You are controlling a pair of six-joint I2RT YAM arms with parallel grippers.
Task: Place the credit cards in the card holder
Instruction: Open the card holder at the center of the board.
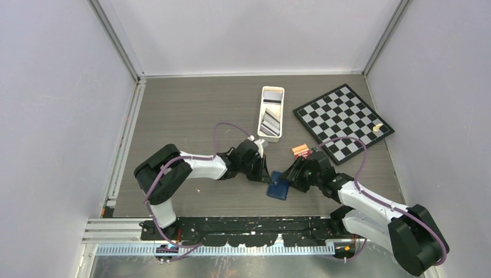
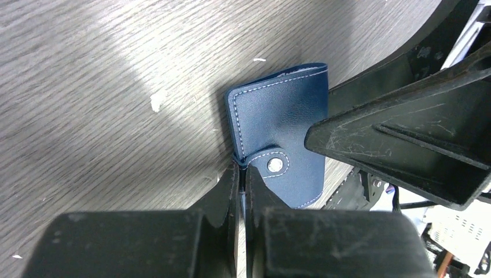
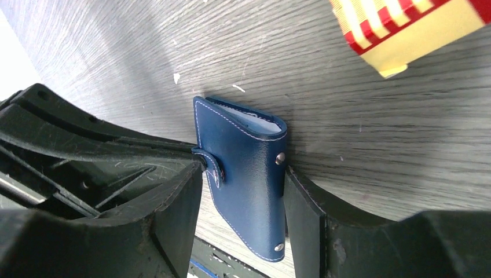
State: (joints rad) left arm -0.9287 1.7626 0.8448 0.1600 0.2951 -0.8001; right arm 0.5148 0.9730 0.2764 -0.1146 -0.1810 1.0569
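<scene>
We see the small navy-blue stitched folding card holder [image 3: 246, 191] near the front of the grey wood-grain table [image 1: 191, 110], between the two arms. The right gripper [image 3: 243, 174] is closing on it, one finger at each side. The left gripper [image 2: 243, 174] is squeezed fully together at the tip of the holder's snap strap. The thin grey and black credit cards [image 1: 270, 123] lie in the long white tray [image 1: 272, 88] — close together.
</scene>
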